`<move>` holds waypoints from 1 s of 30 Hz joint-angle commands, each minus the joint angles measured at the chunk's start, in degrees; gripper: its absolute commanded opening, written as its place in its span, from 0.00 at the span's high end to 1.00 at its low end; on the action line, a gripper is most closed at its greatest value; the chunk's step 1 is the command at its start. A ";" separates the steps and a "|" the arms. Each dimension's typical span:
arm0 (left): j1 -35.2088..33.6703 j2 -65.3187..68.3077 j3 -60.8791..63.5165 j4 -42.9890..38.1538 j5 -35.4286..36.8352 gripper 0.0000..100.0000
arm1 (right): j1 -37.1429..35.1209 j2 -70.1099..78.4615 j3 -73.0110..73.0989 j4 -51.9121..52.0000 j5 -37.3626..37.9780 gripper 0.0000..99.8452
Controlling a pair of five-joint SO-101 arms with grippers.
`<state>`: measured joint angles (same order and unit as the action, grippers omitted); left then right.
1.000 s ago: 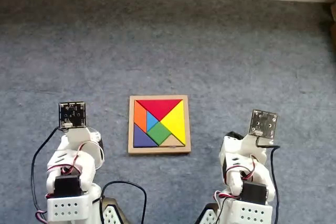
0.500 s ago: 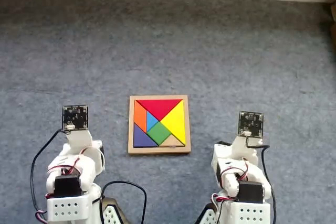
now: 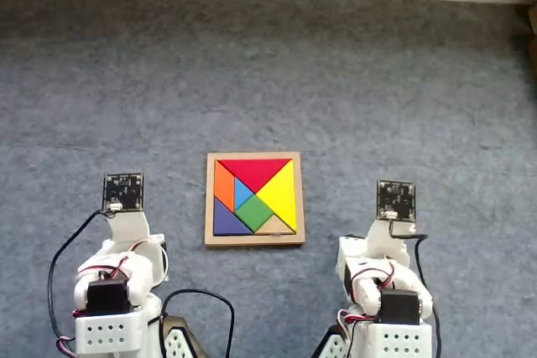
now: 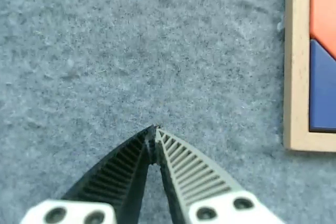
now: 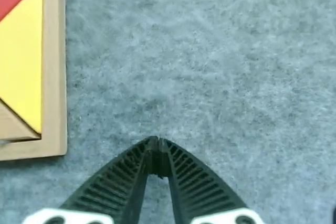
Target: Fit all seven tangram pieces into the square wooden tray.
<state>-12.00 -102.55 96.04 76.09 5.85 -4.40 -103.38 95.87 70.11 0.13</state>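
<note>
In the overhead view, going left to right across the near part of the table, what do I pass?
left arm → square wooden tray → right arm

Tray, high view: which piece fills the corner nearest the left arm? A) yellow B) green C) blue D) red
C: the blue triangle fills the tray corner nearest the left arm, beside the orange piece.
</note>
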 commanded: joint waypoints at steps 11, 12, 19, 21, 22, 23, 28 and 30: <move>-0.84 -0.84 1.19 0.35 -0.44 0.99 | 0.22 0.13 6.11 0.66 -0.18 1.00; -0.84 -0.84 1.19 0.35 -0.44 0.99 | 0.22 0.13 6.11 0.66 -0.18 1.00; -0.84 -0.84 1.19 0.35 -0.44 0.99 | 0.22 0.13 6.11 0.66 -0.18 1.00; -0.84 -0.84 1.19 0.35 -0.44 0.99 | 0.22 0.13 6.11 0.66 -0.18 1.00; -0.84 -0.84 1.19 0.35 -0.44 0.99 | 0.22 0.13 6.11 0.66 -0.18 1.00; -0.84 -0.84 1.19 0.35 -0.44 0.99 | 0.22 0.13 6.11 0.66 -0.18 1.00; -0.84 -0.84 1.19 0.35 -0.44 0.99 | 0.22 0.13 6.11 0.66 -0.18 1.00; -0.84 -0.84 1.19 0.35 -0.44 0.99 | 0.22 0.13 6.11 0.66 -0.18 1.00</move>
<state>-12.00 -102.55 96.04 76.09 5.85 -4.40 -103.38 95.87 70.46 0.13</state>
